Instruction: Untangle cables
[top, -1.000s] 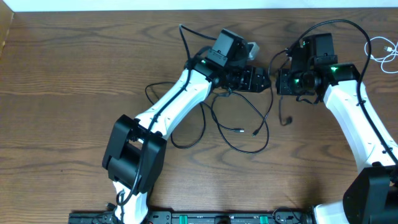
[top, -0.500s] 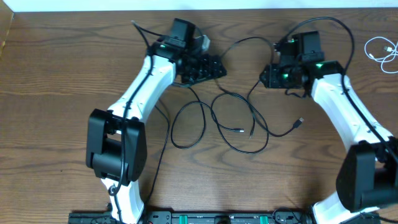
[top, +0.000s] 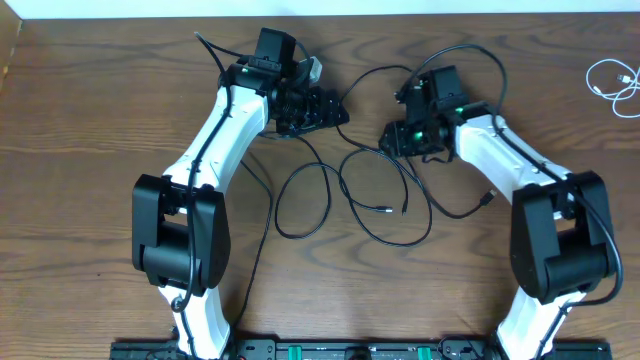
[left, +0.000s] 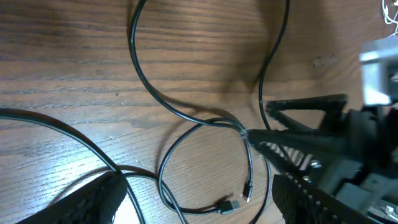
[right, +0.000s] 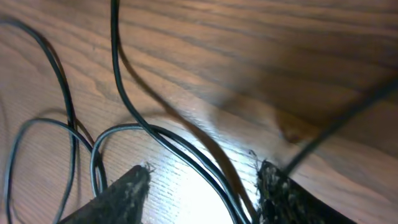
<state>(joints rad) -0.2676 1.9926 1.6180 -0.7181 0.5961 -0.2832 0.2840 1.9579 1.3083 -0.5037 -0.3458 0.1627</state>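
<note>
The right gripper (top: 390, 137) has just let go, and its jaws now stand parted over the black cables (top: 384, 210), which lie in looser loops mid-tabletop (top: 100, 200) between the arms. The left gripper (top: 338, 112), drawn away leftward, has its jaws wide too and holds nothing. Strands are still crossed, so I'd judge the untangling unfinished.

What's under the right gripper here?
Two black cable strands cross the wooden table between the right gripper's open fingers. Overhead, the gripper itself covers that spot.
</note>
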